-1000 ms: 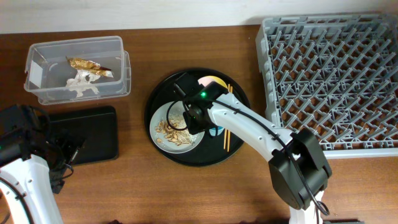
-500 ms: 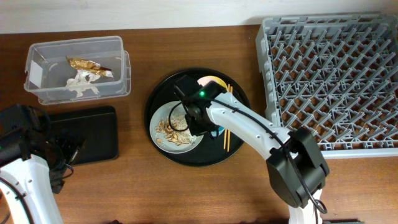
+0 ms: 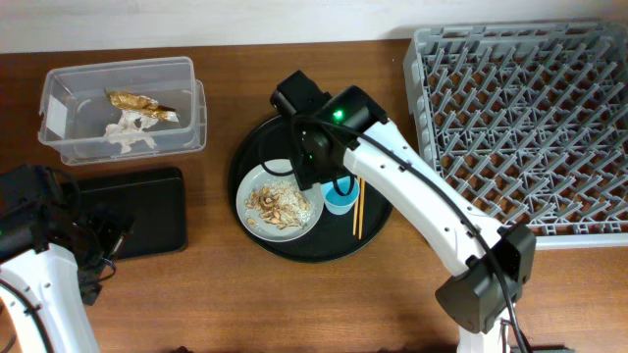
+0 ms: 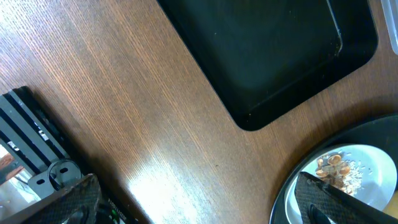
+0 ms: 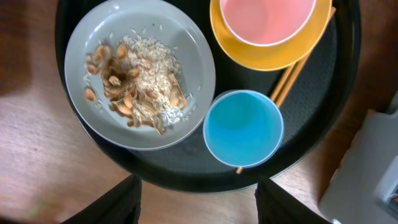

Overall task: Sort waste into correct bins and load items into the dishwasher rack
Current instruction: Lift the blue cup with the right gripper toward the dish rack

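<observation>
Since a second ago the right arm has risen off the plate and drawn back toward 12 o'clock of the round tray, uncovering the light blue cup point(image 5: 242, 127) it had hidden from overhead.

In the right wrist view, the right gripper point(image 5: 196, 186) hangs with its jaws spread wide and empty. Below them sits the pale grey-green round plate point(image 5: 202, 68), carrying the beige-brown food scraps point(image 5: 134, 84). The light blue cup touches the plate's rim at its 4 o'clock. Beyond it the pink cup point(image 5: 267, 18) is nested in the yellow bowl point(image 5: 273, 57), with the wooden chopsticks point(image 5: 292, 78) lying alongside. All of these rest on the large round black tray point(image 5: 180, 169).

The left gripper point(image 4: 199, 208) is also released and holds nothing, well above the bench point(image 4: 124, 106) beside the shallow black rectangular tray point(image 4: 267, 50).

Seen from overhead, the clear rectangular plastic tub point(image 3: 193, 108) at 10 o'clock of the round tray already holds the crumpled white tissue point(image 3: 126, 135) and the shiny golden-brown wrapper point(image 3: 137, 102). The large square grey plastic rack point(image 3: 520, 127) at 3 o'clock is unloaded.

The scraps look like the step in hand. The next move probably calls for a firm pinch on the plate's rim, then a level carry to the shallow black tray at 9 o'clock before tipping.
</observation>
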`<action>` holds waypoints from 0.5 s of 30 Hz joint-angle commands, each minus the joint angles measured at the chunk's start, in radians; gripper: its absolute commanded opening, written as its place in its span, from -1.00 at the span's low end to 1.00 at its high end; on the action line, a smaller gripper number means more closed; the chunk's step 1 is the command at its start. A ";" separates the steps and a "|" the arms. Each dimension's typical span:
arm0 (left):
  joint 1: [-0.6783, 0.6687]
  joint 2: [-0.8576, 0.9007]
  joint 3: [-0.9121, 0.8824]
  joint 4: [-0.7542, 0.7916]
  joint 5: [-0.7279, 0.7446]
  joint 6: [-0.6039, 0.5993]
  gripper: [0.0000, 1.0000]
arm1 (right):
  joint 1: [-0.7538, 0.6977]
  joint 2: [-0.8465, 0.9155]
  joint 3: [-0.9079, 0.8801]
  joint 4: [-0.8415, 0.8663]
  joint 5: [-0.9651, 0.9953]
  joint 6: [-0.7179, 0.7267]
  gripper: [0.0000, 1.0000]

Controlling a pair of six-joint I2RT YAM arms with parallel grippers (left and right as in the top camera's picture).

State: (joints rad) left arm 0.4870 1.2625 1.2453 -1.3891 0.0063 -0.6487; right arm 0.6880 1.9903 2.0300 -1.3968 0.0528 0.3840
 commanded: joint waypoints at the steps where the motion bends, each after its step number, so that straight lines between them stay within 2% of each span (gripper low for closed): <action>1: 0.005 0.002 -0.002 0.001 -0.011 -0.010 0.98 | -0.002 0.013 -0.101 0.051 0.012 0.018 0.21; 9: 0.005 0.002 -0.002 0.001 -0.011 -0.010 0.98 | -0.001 0.015 -0.420 0.341 -0.007 0.025 0.04; 15: 0.005 0.002 -0.002 0.001 -0.011 -0.010 0.98 | -0.001 0.015 -0.500 0.434 -0.006 0.025 -0.20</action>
State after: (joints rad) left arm 0.4870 1.2625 1.2453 -1.3891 0.0063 -0.6487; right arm 0.6880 2.0041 1.5478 -0.9771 0.0460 0.3992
